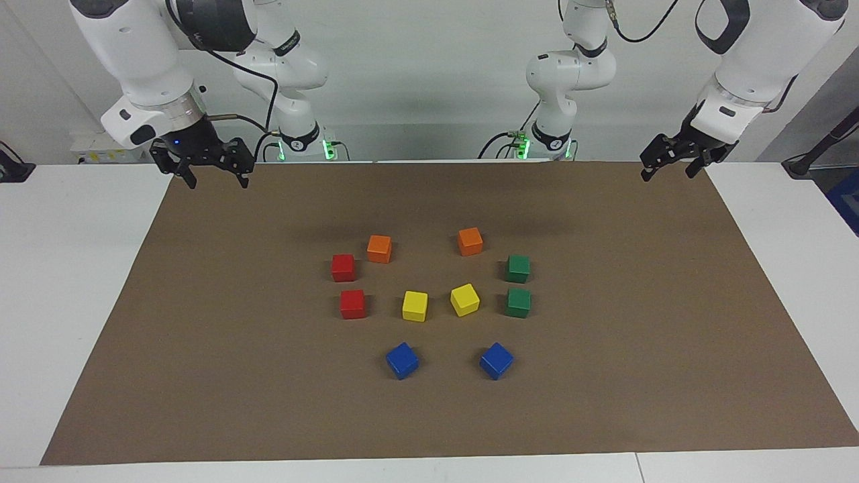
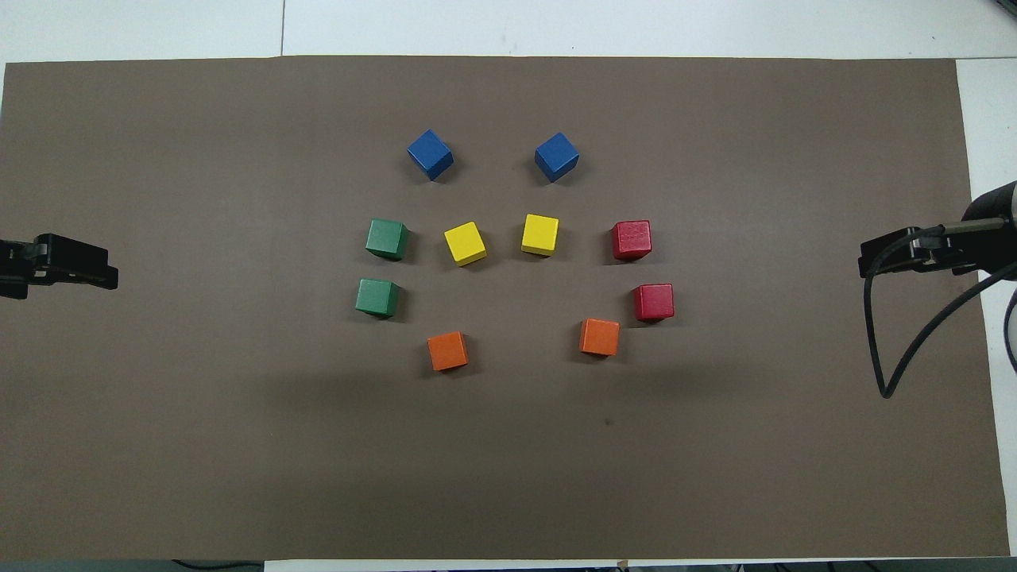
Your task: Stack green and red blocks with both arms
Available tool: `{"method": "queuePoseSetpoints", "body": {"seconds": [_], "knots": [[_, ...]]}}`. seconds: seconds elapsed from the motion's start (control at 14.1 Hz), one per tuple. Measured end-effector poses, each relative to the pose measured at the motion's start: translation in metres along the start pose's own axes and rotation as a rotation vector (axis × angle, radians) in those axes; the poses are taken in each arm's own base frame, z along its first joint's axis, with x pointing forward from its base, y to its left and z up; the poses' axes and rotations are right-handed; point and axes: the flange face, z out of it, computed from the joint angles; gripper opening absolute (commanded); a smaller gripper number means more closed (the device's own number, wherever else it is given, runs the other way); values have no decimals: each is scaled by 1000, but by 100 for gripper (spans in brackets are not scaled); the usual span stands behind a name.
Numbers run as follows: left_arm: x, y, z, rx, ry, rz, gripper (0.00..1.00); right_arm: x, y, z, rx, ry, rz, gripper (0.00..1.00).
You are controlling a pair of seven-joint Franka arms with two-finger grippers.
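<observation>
Brown mat [image 1: 604, 402] covers the table. Facing view: two red blocks [image 1: 343, 267] [image 1: 353, 304] sit toward the right arm's end of the cluster, two green blocks [image 1: 518, 268] [image 1: 519, 302] toward the left arm's end; none stacked. Orange cubes [image 1: 379, 249] lie nearest the robots, yellow cubes [image 1: 415, 306] in the middle, blue cubes [image 1: 402, 360] farthest. Right gripper [image 1: 216, 180] hangs over the middle of one end of the mat, fingers apart, holding nothing. Left gripper [image 1: 671, 169] hangs over the middle of the other end, fingers apart, empty.

Overhead view: each green pair [image 2: 387, 239] and red pair [image 2: 632, 240] stands close together but apart. Left gripper [image 2: 99, 276] and right gripper [image 2: 874, 262] show at the mat's ends, well apart from the blocks.

Risk, as judged: an orange cube sits just beside the nearer red block, so a descending finger could nudge it. An off-centre release could topple a stack.
</observation>
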Motion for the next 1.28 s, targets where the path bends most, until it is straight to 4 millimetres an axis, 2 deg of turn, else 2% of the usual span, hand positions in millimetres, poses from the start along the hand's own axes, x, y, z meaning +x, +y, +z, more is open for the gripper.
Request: {"method": "queuePoseSetpoints", "body": {"seconds": [0.71,0.92,1.06,1.28], "knots": [[2,-1,-1,0,15,0,100,0,0,1,0,-1,0,100],[5,4,7,0,38,19,100,0,0,1,0,-2,0,100],[10,26,26,-8,80,44,100,0,1,2,0,-2,2,100],[8,77,58,-9,85,100,100,0,2,2,0,-1,12,100]]}}
